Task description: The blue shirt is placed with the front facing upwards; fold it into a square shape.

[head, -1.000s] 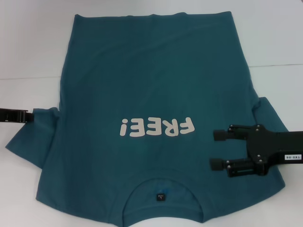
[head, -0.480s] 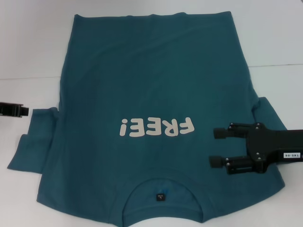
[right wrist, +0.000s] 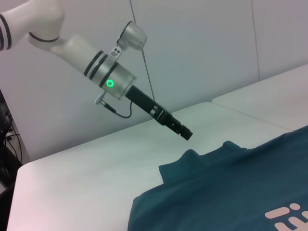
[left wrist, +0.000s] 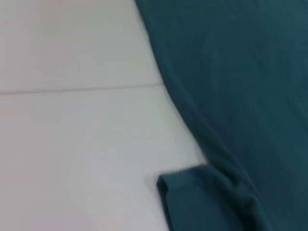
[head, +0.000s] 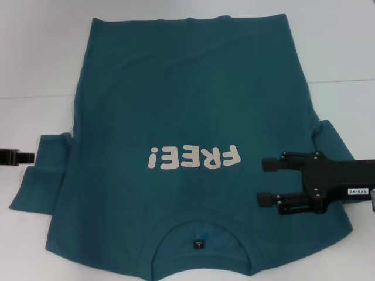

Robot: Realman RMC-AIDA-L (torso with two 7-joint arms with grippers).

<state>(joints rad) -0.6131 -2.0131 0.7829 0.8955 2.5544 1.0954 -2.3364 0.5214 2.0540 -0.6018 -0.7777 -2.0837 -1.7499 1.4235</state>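
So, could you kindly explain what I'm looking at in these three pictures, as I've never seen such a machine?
It is a two-armed robot meant to fold clothes. The head camera looks down on a blue shirt lying face up on a white table. The right gripper hovers open over the shirt, holding nothing. The left gripper sits at the shirt's left sleeve. The other two pictures come from wrist cameras: the left wrist shows the sleeve and table, the right wrist shows the left arm across the shirt.

Teal shirt on white

The blue shirt is dark teal, lettered white; the counter white; end effectors black.
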